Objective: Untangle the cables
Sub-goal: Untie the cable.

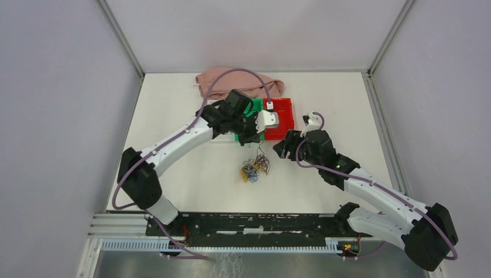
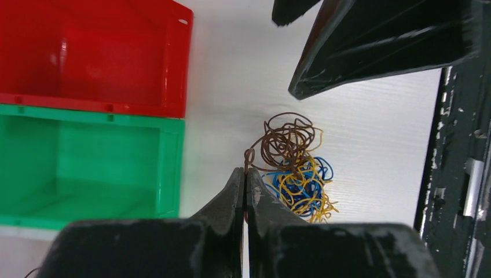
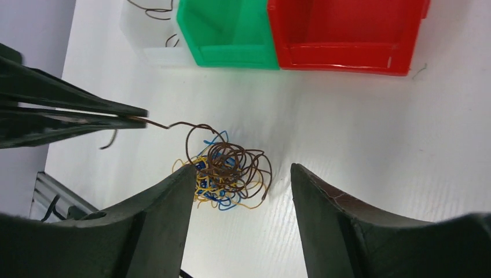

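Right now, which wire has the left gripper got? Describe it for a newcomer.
In front of the green bin lies a small tangle of wires. It is the dark brown strand stretched from that tangle up to the shut left gripper; the yellow and blue wires lie loose below it.

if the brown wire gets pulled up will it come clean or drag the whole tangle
Probably floppy yet springy: the brown wire holds curly loops. It likely drags the tangle along, since its loops overlap the yellow and blue ones. It looks thin, so probably light.
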Controlling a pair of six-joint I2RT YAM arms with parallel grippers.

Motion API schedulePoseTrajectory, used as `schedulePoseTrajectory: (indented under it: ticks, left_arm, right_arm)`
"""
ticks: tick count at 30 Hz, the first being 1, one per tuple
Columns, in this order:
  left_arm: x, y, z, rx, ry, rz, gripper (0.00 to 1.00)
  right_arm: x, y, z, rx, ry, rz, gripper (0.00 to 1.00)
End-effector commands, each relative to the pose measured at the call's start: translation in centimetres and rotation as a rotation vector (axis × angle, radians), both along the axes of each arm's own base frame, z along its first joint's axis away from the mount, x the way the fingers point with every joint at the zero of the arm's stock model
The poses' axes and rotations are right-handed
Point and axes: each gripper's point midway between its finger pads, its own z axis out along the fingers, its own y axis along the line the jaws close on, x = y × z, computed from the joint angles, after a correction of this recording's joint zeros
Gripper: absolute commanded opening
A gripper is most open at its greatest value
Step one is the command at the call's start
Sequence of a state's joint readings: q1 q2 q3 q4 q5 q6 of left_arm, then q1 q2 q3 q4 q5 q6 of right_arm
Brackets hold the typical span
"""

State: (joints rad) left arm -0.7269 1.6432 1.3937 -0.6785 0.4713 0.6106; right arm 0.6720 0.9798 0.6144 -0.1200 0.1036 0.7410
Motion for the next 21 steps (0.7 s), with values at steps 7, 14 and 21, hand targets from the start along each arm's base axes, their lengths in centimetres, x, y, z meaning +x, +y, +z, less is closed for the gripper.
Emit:
schedulePoseTrajectory:
  ticks: [7,14,21]
  left_arm:
    - [-3.0,1.5,9.2,-0.148,-0.005,0.109,0.03]
    - [-4.1,2.1,12.8,-0.194,-0.005,0.121,0.03]
    - [-5.5,2.5,18.5,-0.274,-0.035,0.099,0.03]
  right_arm:
    - [0.5,6.0,6.1,0.214,-0.147,0.244,0.8]
    - [0.2,9.5,7.5,0.243,-0.167,0.352,0.82]
    - [1.0,12.8,6.1,0.216,-0.124,0.376,0.76]
